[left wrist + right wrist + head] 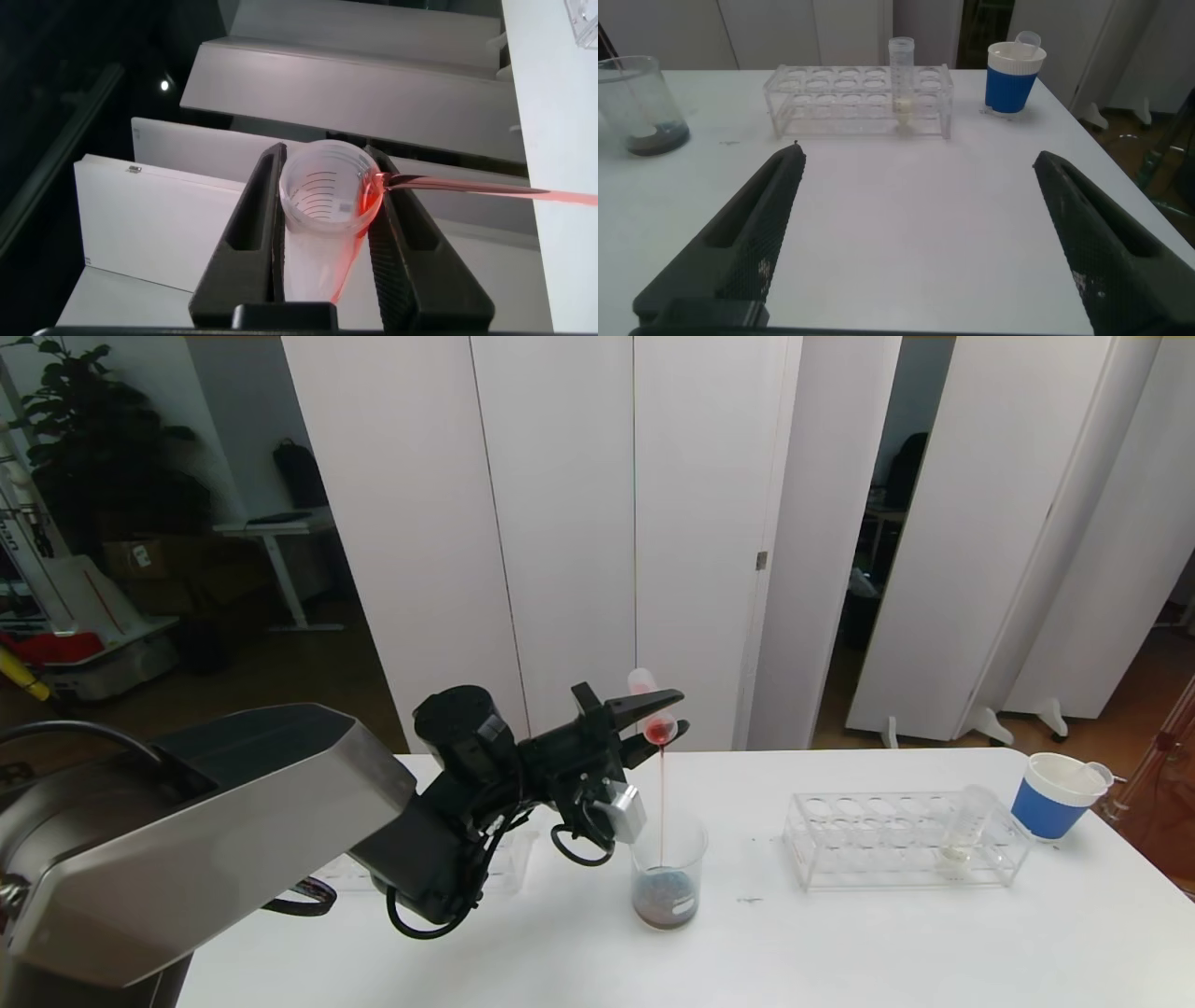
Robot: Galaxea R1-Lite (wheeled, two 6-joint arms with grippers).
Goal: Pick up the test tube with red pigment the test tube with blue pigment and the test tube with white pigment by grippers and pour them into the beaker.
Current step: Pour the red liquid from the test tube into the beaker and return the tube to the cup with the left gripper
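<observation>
White table: left end effector grasps a tipped red-pigment tube, streaming into the beaker directly below; right end effector released.

Tilted red tube streams into the beaker; white tube racked.

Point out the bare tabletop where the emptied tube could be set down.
Bare table lies between the beaker and the clear rack, and along the near edge before the rack. It is crowded around the beaker, where the left gripper pours from the red tube, and by the blue cup.
</observation>
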